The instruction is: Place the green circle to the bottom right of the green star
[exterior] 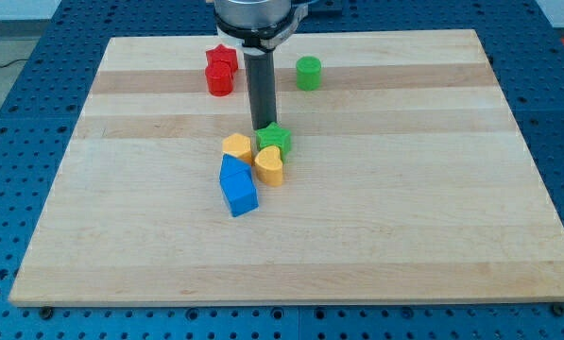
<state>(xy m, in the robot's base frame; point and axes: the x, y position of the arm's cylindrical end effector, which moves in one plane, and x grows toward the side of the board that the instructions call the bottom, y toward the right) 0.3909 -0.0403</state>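
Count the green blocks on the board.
2. The green circle sits near the view's top, right of my tip; the green star touches the tip in the central cluster. None seem hidden.

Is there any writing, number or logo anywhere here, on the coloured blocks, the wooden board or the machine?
None: no readable text in this view.
The pale wooden board is bare wood grain.
The green cylinder block, green star block, red blocks, yellow blocks and blue block are plain.
The dark rod ending in my tip shows no marking.
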